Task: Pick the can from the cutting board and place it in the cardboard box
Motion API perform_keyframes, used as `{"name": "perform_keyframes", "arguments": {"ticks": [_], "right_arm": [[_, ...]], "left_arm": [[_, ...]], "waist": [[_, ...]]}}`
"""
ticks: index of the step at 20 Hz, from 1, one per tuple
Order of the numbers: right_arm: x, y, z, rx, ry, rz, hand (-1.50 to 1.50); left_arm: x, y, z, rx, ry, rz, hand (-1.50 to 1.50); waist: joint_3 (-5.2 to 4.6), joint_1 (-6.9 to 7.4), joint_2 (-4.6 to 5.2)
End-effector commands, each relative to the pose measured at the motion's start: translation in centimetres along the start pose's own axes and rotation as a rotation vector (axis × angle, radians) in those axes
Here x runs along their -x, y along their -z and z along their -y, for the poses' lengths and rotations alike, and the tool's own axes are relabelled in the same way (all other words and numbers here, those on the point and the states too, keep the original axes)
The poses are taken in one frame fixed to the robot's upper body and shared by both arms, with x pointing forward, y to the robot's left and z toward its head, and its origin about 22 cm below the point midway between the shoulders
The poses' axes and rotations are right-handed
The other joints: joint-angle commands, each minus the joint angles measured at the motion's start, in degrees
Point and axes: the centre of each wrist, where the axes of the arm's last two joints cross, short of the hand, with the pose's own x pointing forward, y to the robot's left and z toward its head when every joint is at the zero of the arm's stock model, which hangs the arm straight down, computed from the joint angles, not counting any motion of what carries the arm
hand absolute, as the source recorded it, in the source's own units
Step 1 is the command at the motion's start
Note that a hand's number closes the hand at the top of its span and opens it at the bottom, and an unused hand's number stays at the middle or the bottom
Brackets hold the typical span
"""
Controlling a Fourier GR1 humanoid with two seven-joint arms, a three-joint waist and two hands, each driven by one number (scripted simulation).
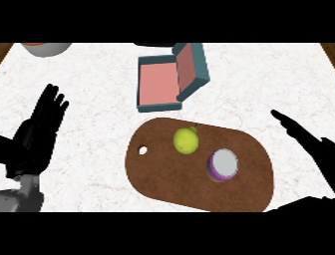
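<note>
Since nothing has been picked up yet, the can (224,165) stands upright on the cutting board (163,174), near its right side, just beside a yellow-green fruit (186,140). The right hand (319,149) hangs at the board's right edge, fingers straight and holding nothing, well placed to close in on the can. The left hand (42,127) rests open at the left, fingers up. Beyond the board, the box (172,77) lies open, ready to take the can.
</note>
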Motion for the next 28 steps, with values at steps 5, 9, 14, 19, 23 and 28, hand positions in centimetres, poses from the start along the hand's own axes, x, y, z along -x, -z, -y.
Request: {"name": "perform_keyframes", "arguments": {"ticks": [5,9,14,19,23,28], "right_arm": [[0.4,1.7,-3.6,-0.004,-0.012,-0.034,-1.50],[-0.7,1.6,-5.4,0.041,-0.003,-0.018,-1.50],[-0.3,3.9,-3.4,0.007,0.001,-0.046,-1.50],[1.4,4.8,-5.2,-0.016,-0.016,-0.054,-1.50],[1.6,6.0,-5.5,0.019,-0.047,-0.073,-1.50],[1.5,5.6,-8.1,0.009,-0.061,-0.075,-1.50]], "left_arm": [[-1.1,0.5,-0.9,-0.010,-0.009,0.006,0.00],[-0.1,0.0,-0.1,-0.006,0.004,0.021,0.00],[-1.3,-0.7,0.1,-0.010,-0.005,0.009,0.00],[-0.7,-0.1,2.3,-0.003,-0.001,-0.002,0.00],[0.6,-0.5,-1.0,0.007,0.006,0.006,0.00],[2.2,-0.1,-1.2,0.002,-0.005,0.013,0.00]], "waist": [[0.03,-0.03,0.00],[0.02,-0.09,-0.02],[0.03,0.04,-0.01],[0.04,-0.09,0.01],[0.03,0.01,0.02],[0.02,-0.10,0.02]]}}
